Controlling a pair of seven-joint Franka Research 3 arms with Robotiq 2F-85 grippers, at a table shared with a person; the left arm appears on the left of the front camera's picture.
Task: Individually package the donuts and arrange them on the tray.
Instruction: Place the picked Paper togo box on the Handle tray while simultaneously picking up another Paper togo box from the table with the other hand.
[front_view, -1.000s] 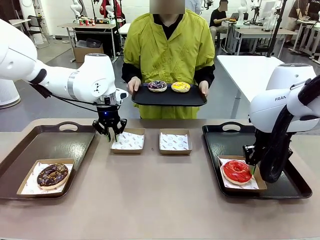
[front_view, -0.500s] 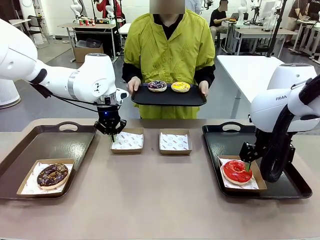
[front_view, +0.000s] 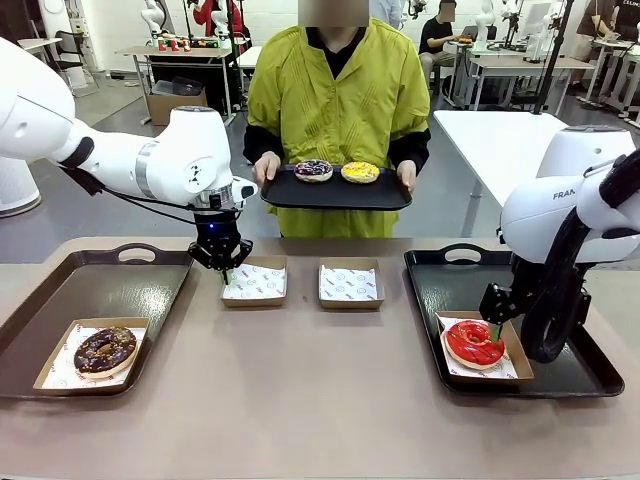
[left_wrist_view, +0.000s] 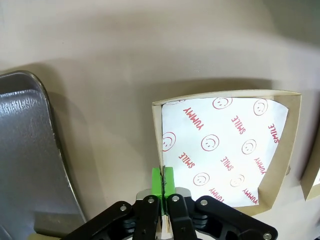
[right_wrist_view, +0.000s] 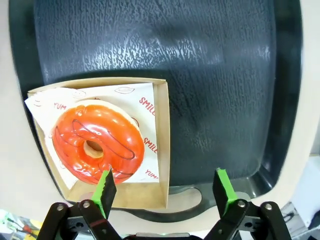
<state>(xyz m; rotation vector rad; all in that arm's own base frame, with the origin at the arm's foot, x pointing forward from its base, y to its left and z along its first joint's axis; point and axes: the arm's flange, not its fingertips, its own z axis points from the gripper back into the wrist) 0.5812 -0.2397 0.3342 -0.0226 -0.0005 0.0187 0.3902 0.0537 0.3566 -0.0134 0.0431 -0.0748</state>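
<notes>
My left gripper (front_view: 223, 264) is shut on the left wall of an empty paper-lined box (front_view: 255, 282). In the left wrist view its green pads (left_wrist_view: 162, 180) pinch that box's (left_wrist_view: 220, 150) cardboard edge. The chocolate donut (front_view: 104, 350) lies in a box on the left tray (front_view: 120, 280). The red donut (front_view: 473, 342) sits in a box on the right tray (front_view: 570, 370), and my right gripper (front_view: 497, 322) hangs open just above that box's near edge. In the right wrist view the gripper (right_wrist_view: 165, 187) spans the box's corner beside the red donut (right_wrist_view: 95, 145). The purple-sprinkled donut (front_view: 313, 170) and yellow donut (front_view: 360, 172) rest on a black tray (front_view: 335, 195) that the person holds.
A second empty lined box (front_view: 350, 283) stands on the table between the two trays. The person's hands (front_view: 268, 170) grip the held tray at both ends beyond the table's far edge. The tan table (front_view: 320, 420) in front is bare.
My left gripper closed onto the empty box's left wall. My right gripper opened wide, releasing the box with the red donut. The person's tray shifted slightly.
</notes>
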